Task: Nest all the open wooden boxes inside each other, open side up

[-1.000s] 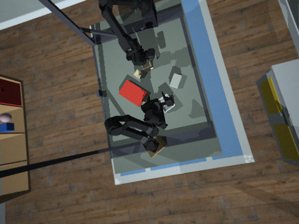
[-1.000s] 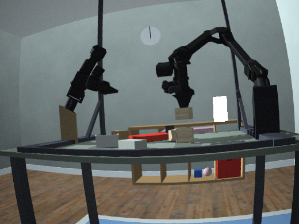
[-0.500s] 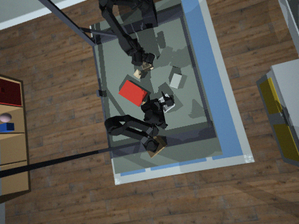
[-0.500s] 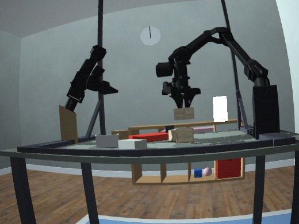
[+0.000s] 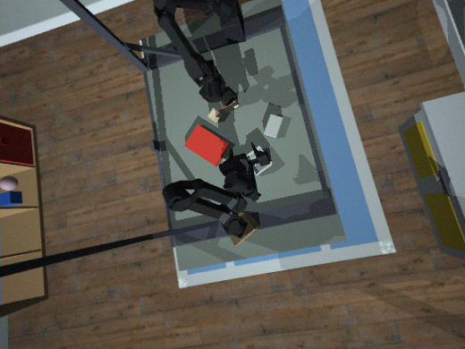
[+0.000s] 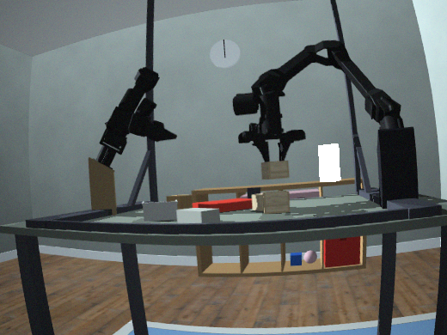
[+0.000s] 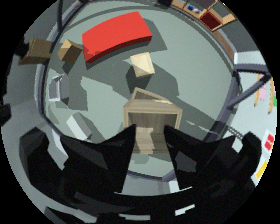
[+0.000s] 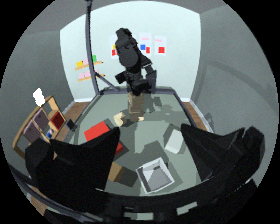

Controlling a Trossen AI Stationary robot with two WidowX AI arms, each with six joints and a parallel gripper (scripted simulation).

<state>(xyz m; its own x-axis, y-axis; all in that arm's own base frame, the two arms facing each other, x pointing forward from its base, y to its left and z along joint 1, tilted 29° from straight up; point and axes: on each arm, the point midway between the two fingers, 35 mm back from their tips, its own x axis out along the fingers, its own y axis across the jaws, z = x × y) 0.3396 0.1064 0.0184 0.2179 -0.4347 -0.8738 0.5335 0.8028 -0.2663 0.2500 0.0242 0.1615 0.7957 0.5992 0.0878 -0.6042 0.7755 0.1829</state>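
From where I stand, the left gripper [image 5: 232, 98] [image 6: 275, 160] [image 7: 150, 128] [image 8: 135, 96] carries one wooden box [image 6: 275, 170] [image 7: 152, 120] in the air. Its fingers are partly spread and seem to grip this box from inside its opening. Another wooden box [image 6: 277, 202] is on the table below; its open side I cannot tell. The right gripper [image 5: 239, 153] [image 6: 167, 131] [image 8: 151, 129] has its fingers wide apart, with nothing between them.

I judge that the nesting is in hand, not finished. Next move needs to check the lower box's opening, align both boxes, then lower gently; a tilt could catch the rim.

I can read no brand, label or writing; the wall clock [image 6: 224, 53] shows no legible numbers.
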